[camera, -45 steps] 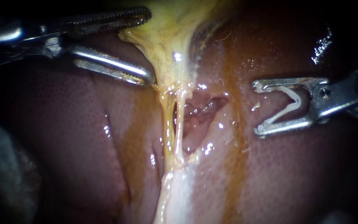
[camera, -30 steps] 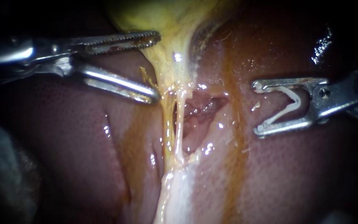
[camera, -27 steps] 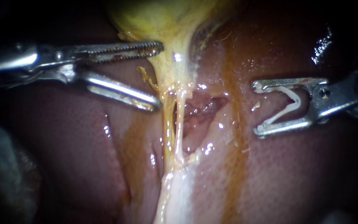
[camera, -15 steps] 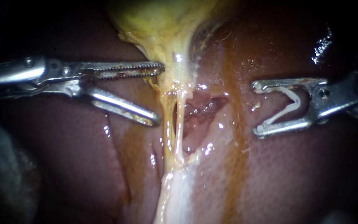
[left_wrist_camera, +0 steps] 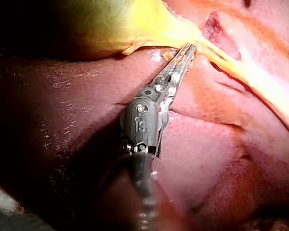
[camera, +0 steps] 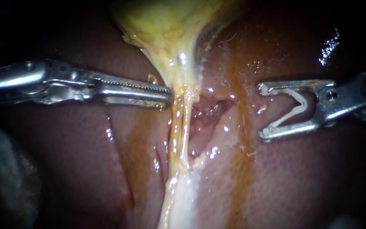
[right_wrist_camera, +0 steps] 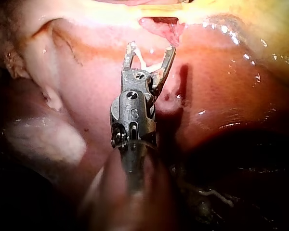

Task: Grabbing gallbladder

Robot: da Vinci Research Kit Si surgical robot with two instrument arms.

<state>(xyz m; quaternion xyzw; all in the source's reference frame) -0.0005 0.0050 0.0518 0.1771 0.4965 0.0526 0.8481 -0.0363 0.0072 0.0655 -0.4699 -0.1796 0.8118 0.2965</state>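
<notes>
Much is lost in the dark. The shafts of my left instrument [camera: 168, 91] and right instrument [camera: 264, 110] fade out at the sides of the endoscope view. The gallbladder [camera: 166, 25] is cut off above, so only its lower part shows. A grey mass [camera: 9, 178] past the liver's [camera: 73, 140] left edge is too blurred to make out.

What shows of the gallbladder is yellow, wet and glistening. It lies over the liver's upper middle and narrows downward to a thin neck. Below the neck a pale band [camera: 176, 191] runs on along the liver's middle. Just right of the neck is a raw red opening [camera: 206, 110] in the surface.

My left instrument lies almost level across the liver, its toothed jaws drawn together. Their tips pinch the left edge of the gallbladder's neck, though how much tissue is caught I cannot tell. The left wrist view agrees: the left instrument [left_wrist_camera: 189, 48] has its jaws closed, with the tips meeting the yellow gallbladder [left_wrist_camera: 111, 29] where it thins.

My right instrument sits apart from the neck, over the liver on the far side of the opening. Its jaws stand wide and carry a white clip [camera: 303, 104] between them, bent in a V, with an end seated at each jaw tip. In the right wrist view the right instrument [right_wrist_camera: 151, 47] points at the opening and touches no tissue that I can see.
</notes>
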